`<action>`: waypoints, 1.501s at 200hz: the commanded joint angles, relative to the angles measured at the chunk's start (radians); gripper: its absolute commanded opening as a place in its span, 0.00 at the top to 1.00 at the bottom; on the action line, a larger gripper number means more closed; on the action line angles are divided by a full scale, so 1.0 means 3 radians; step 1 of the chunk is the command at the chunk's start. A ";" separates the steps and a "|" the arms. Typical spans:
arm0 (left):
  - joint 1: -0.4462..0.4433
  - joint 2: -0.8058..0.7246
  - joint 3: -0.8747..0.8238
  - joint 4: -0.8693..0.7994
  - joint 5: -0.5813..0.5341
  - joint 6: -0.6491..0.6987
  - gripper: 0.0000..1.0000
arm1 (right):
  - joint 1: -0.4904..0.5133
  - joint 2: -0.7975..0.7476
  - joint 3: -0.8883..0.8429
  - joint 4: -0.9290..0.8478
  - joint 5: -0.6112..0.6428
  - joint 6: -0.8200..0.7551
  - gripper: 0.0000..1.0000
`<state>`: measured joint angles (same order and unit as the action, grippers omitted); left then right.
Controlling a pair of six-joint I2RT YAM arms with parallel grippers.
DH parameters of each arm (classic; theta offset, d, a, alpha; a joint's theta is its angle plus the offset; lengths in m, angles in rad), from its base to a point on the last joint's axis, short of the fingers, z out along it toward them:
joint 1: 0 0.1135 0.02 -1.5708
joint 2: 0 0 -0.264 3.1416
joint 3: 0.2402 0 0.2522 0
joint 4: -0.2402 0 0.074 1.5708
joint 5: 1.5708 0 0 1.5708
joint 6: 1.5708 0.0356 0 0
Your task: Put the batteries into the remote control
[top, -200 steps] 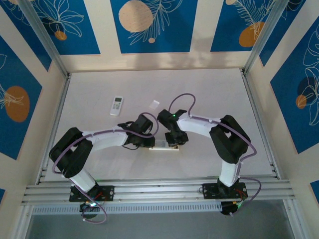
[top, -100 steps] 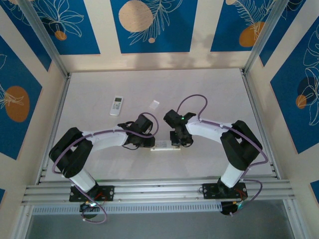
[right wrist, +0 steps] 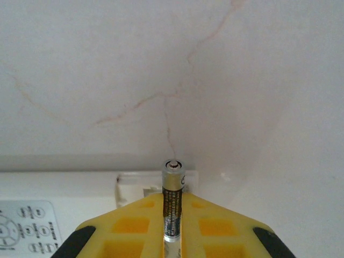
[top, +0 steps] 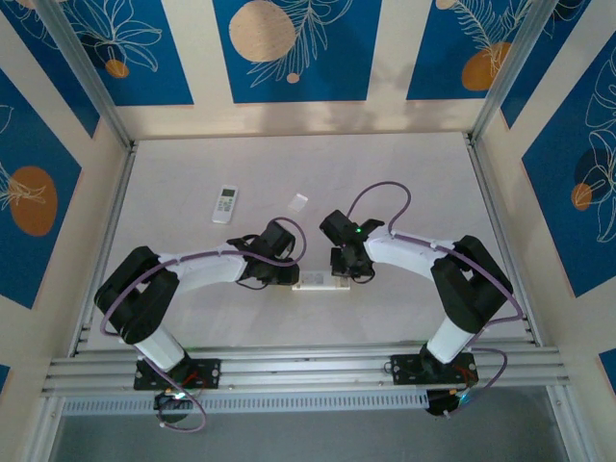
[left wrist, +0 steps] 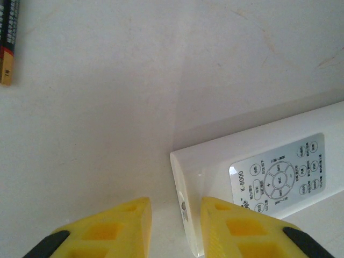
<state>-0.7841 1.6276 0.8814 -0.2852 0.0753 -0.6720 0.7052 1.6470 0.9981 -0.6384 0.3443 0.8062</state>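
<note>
Far left: a smaller remote (top: 224, 203) lies on the bench (top: 414, 183), well apart from the action, and nobody is near it.
Spare battery: the spare battery (left wrist: 7, 43) lies flat on the bench, off to the left of the left fingers (gold-orange end nearest the camera).
Left end effector: the left end effector (left wrist: 176, 208) is set narrow, straddling the end of the remote control (left wrist: 269, 174). One finger is against the casing and a sliver of bench shows beside the other, so I'd call it bracing, not clamping. It has not budged over the last second.
Remote control: it sits between the two arms with its button face in sight, and has barely shifted.
Behind it: a small pale piece (top: 298, 201), too small to name.
Right end effector: the right end effector (right wrist: 173, 203) is clamped on the held battery (right wrist: 173, 183). Its silver tip pokes out past the fingertips, right at a clear-edged opening (right wrist: 129, 188) on the remote (the battery bay, I'd guess).
Just changed: the right elbow has swung outward, and the wrist has shifted outward over the remote's right end.
Meaning: the insertion looks to be on, but the held battery is not seated yet.
</note>
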 commanded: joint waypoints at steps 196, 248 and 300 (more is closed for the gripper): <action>-0.0040 -0.0054 -0.0003 -0.0047 -0.0016 0.0021 0.69 | 0.0194 -0.0050 0.0074 -0.0362 -0.0171 0.0420 0.73; -0.0043 -0.0066 -0.0008 -0.0019 0.0008 0.0035 0.70 | 0.0050 -0.0205 0.0198 -0.0430 -0.0127 0.0290 0.71; -0.0043 -0.0209 -0.0141 0.0383 0.0229 -0.0063 0.62 | -0.0081 -0.0135 0.0145 -0.0196 -0.0280 0.0212 0.73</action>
<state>-0.7841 1.6058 0.8654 -0.2401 0.0994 -0.6758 0.6899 1.6009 1.0359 -0.7189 0.3054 0.8879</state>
